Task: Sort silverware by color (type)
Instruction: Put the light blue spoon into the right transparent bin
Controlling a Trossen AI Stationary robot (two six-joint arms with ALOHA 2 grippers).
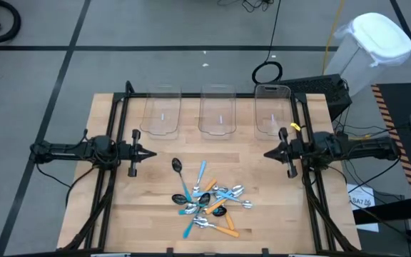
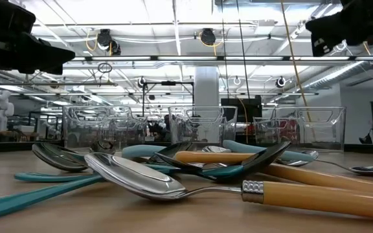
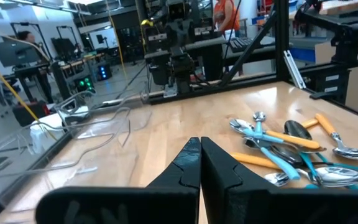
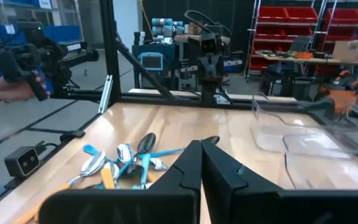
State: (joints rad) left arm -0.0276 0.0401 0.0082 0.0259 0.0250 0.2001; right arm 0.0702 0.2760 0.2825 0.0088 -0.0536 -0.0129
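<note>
While the spoons [image 1: 207,202] still lie in one pile, both grippers, left [image 1: 153,153] and right [image 1: 266,153], wait clenched and empty; one must open and reach down.

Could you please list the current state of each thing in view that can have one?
Left tool: shut, empty, waiting at the table's left.
Right tool: shut, empty, waiting at the right.
Spoons: unsorted, piled together at the table's front.
Three clear bins: empty, lined along the far edge.

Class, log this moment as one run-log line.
spoons: piled, unsorted | bins: empty | left gripper: shut, waiting | right gripper: shut, waiting
</note>
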